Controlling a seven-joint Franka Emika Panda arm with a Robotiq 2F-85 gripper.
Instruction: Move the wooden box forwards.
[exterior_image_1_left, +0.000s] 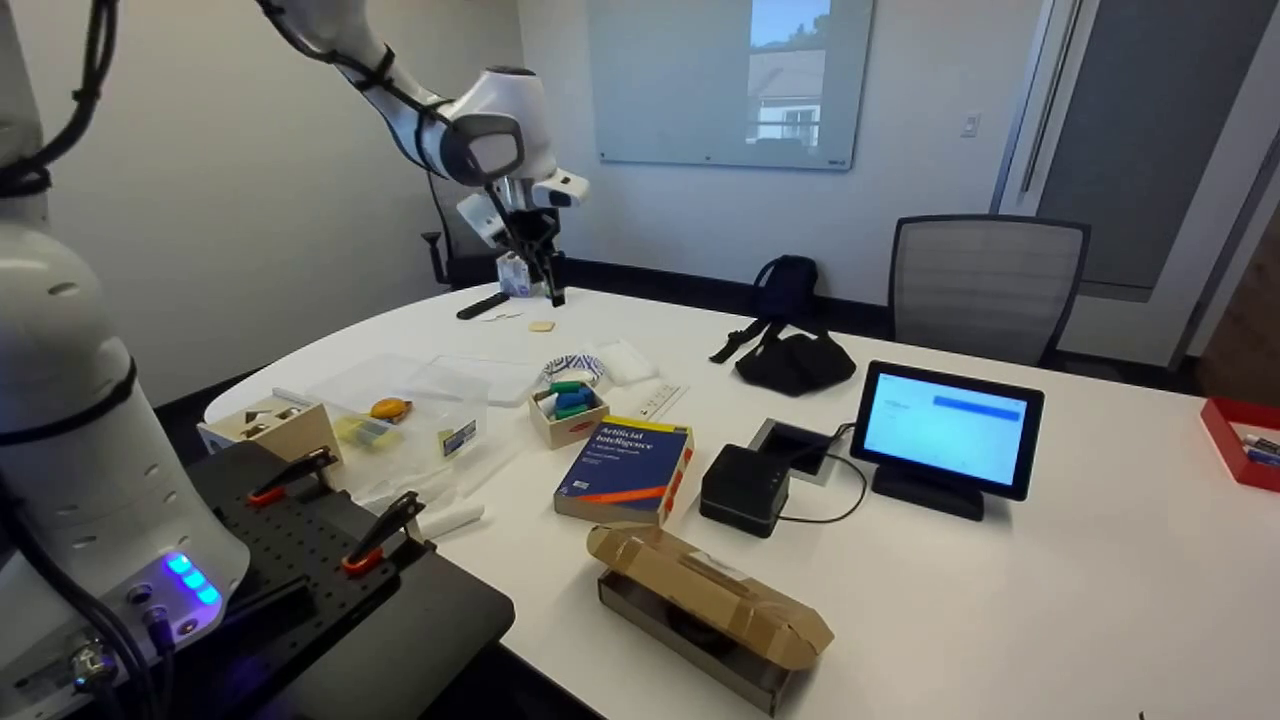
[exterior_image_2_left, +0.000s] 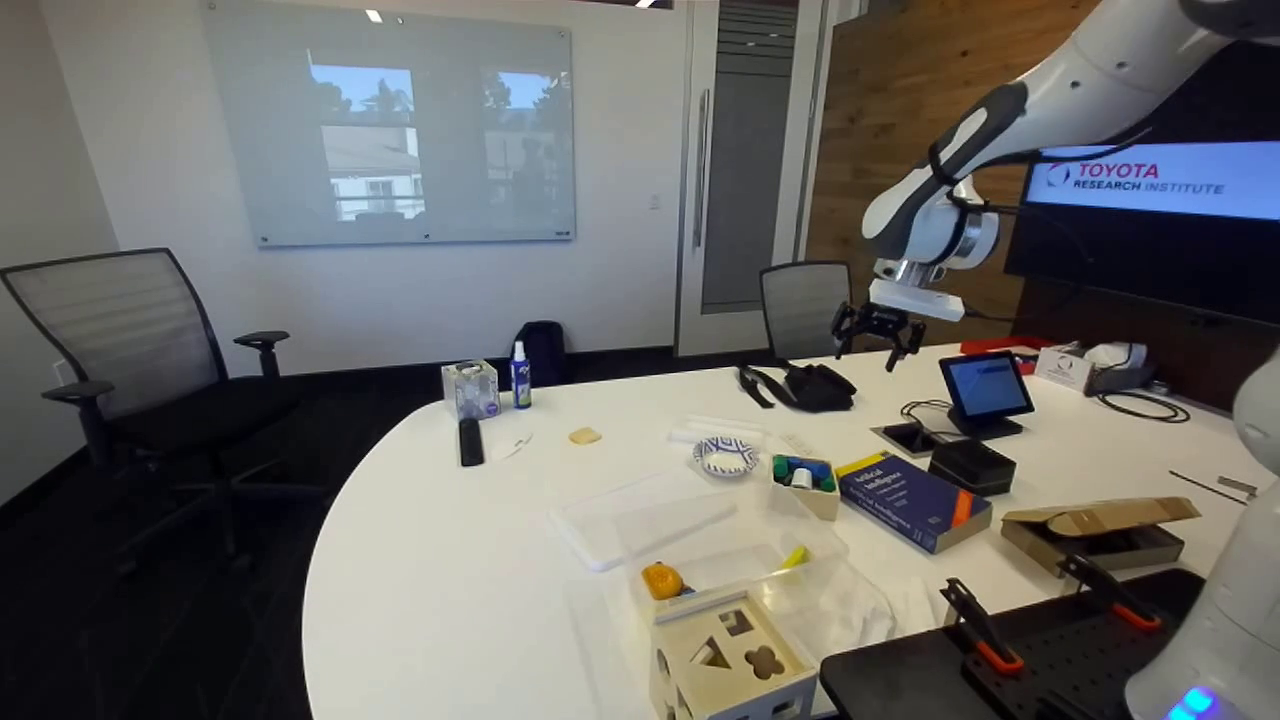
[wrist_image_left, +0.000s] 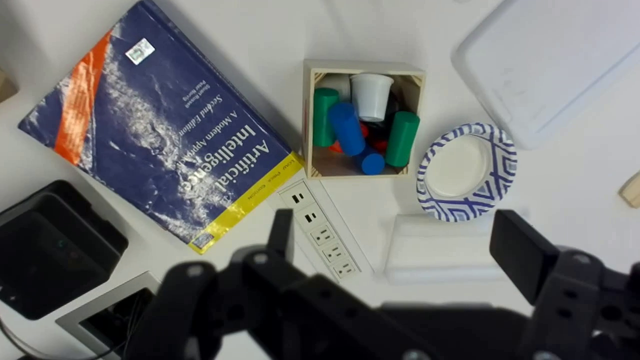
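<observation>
Well left of the book (exterior_image_1_left: 620, 465), in an exterior view, stood the arm's base (exterior_image_1_left: 95, 440), lit blue low down. Two clamps (exterior_image_1_left: 393, 522) sat on the black board (exterior_image_1_left: 312, 525) between the base and the book. Just in front of the book lay the carton (exterior_image_1_left: 715, 590), its lid partly raised. Near the book, on its right, was the black box (exterior_image_1_left: 745, 490); farther right stood the tablet (exterior_image_1_left: 950, 440), its screen glowing. Off to the book's left was the sorter (exterior_image_1_left: 305, 435), a pale cube with cut-out holes, and between it and the book lay clear plastic (exterior_image_1_left: 425, 400).

The wooden box (exterior_image_1_left: 565, 432) sat upright on the table (exterior_image_1_left: 950, 620), just beyond the book and a little to its left; whether the two touched could not be told. Green and blue cylinders (wrist_image_left: 325, 117) and a white cup (wrist_image_left: 371, 97) lay in it, as the wrist view showed from above. Also just beyond the book was the outlet strip (wrist_image_left: 316, 226), and farther from the book, near the wooden box, lay the bowl (wrist_image_left: 457, 167), blue-patterned around its rim.

Above the table, past the book, hung the gripper (wrist_image_left: 401, 245), its fingers spread wide apart. Well beyond the book, on its right, slumped the bag (exterior_image_1_left: 795, 362), with a loose strap. Farther behind the book stood the tissue box (exterior_image_1_left: 513, 275), partly hidden by the gripper in an exterior view. Farthest from the book, past the table's edge, came a chair (exterior_image_1_left: 985, 285) and the whiteboard (exterior_image_1_left: 725, 80).
</observation>
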